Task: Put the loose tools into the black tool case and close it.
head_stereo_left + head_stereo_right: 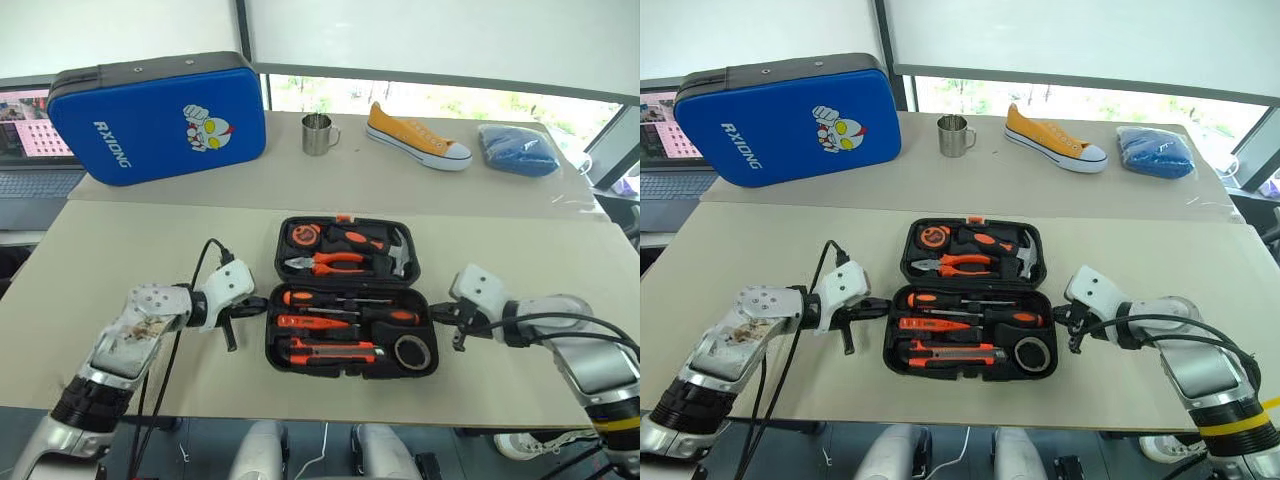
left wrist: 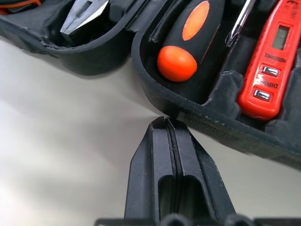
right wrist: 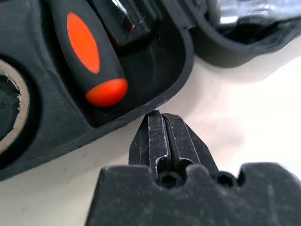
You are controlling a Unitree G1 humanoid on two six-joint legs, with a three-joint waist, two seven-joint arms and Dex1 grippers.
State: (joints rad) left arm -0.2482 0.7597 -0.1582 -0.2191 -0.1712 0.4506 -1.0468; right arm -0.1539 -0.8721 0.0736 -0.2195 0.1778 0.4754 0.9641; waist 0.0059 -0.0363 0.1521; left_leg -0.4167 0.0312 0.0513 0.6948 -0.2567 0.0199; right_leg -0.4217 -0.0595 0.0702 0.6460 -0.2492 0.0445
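The black tool case (image 1: pixel 352 297) lies open in the frame's middle, tools seated, its long axis left to right. The left gripper (image 1: pixel 232 322) and the right gripper (image 1: pixel 459 328) flank the near half, both with jaws pressed together, empty, tips just beside its end walls; neither looks clearly nearer.

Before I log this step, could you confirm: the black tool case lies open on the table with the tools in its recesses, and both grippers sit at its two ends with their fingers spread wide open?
Not quite. The black tool case does lie open with the tools seated, and the left gripper and right gripper sit at its ends, but their fingers are shut, pressed together. Both wrist views show this.
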